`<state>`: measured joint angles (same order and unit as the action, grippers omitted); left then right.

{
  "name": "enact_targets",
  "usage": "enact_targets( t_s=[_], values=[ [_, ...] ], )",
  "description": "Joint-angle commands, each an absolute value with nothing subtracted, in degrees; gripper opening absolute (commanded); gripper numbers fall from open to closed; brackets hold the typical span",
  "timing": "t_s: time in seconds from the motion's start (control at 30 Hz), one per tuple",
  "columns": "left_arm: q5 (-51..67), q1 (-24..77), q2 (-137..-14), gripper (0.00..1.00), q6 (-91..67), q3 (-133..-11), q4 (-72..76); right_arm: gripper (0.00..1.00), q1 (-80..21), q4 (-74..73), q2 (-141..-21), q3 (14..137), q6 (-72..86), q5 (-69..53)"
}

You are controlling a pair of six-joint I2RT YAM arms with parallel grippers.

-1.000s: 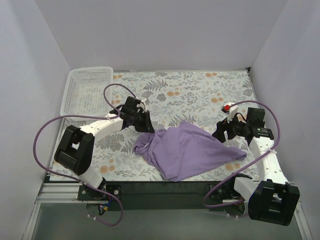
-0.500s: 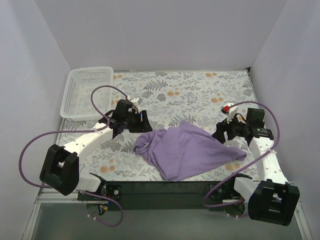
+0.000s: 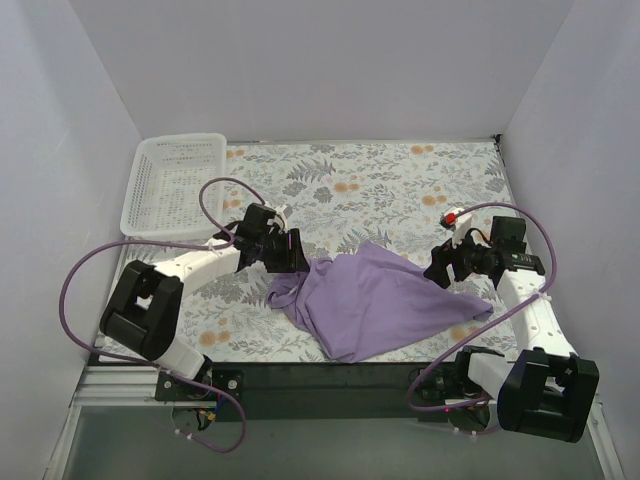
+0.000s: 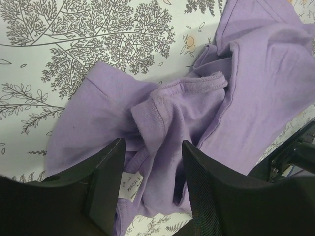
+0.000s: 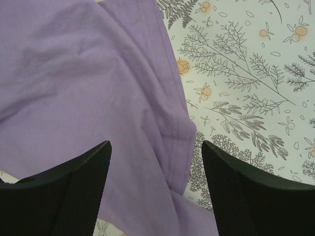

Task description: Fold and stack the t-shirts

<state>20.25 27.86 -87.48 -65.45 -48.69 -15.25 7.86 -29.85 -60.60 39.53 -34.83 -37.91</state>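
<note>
— What's the setting?
— A table (image 3: pixel 400 175) covered in floral print, boxed in by plain pale walls (image 3: pixel 320 70). A white mesh basket (image 3: pixel 135 192) sits in its far-left corner.
— And the lavender t-shirt (image 3: pixel 385 300)?
— Crumpled by the table's near edge, about midway along it, well apart from the basket.
— The grippers?
— The left gripper (image 4: pixel 152 147) hangs over the collar (image 4: pixel 192 86), fingers spread, pinching nothing. The right gripper (image 5: pixel 155 147) hovers at the shirt's right edge, fingers wide apart.

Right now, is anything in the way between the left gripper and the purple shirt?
No, nothing visible. The left gripper hangs open right over the crumpled shirt, with only flowered tablecloth around it.
</note>
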Motion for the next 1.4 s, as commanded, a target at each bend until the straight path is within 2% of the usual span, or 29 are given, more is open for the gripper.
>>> enact_targets(
  t_s=[0.0, 0.23, 0.33, 0.37, 0.43, 0.6, 0.8, 1.07, 1.27, 1.37],
  values=[
    [22.8, 27.6, -88.5, 0.48, -65.7, -51.5, -13.8, 0.81, 8.0, -29.4, -60.9, 39.7, -36.0, -39.2],
    [26.3, 27.5, -92.1, 0.43, -66.8, -53.0, -12.4, 0.81, 7.9, -29.4, -61.6, 39.7, -36.3, -39.2],
    [26.5, 27.6, -93.7, 0.22, -67.1, -54.8, -11.9, 0.81, 7.9, -29.4, -62.0, 39.8, -36.4, -39.3],
    [26.4, 27.5, -93.9, 0.11, -67.3, -55.5, -11.7, 0.8, 7.9, -29.4, -62.2, 39.9, -36.3, -39.3],
    [25.8, 27.6, -93.9, 0.0, -67.3, -57.6, -11.6, 0.8, 7.8, -29.3, -62.9, 40.1, -36.5, -38.9],
    [24.2, 27.5, -91.1, 0.0, -66.2, -60.7, -11.7, 0.8, 7.9, -28.2, -68.5, 42.7, -36.1, -32.7],
    [23.5, 27.5, -88.6, 0.0, -65.3, -60.5, -13.2, 0.74, 7.9, -27.7, -78.1, 45.6, -37.6, -25.3],
    [21.7, 27.6, -83.3, 0.0, -65.2, -56.9, -13.8, 0.7, 6.6, -27.5, -83.4, 46.3, -37.3, -28.1],
    [21.5, 27.4, -81.8, 0.0, -65.3, -56.3, -14.5, 0.67, 4.0, -26.4, -88.9, 51.4, -34.3, -28.7],
    [21.7, 27.4, -81.3, 0.0, -65.7, -55.5, -14.6, 0.61, 2.1, -26.7, -91.7, 53.5, -33.0, -28.7]
  ],
)
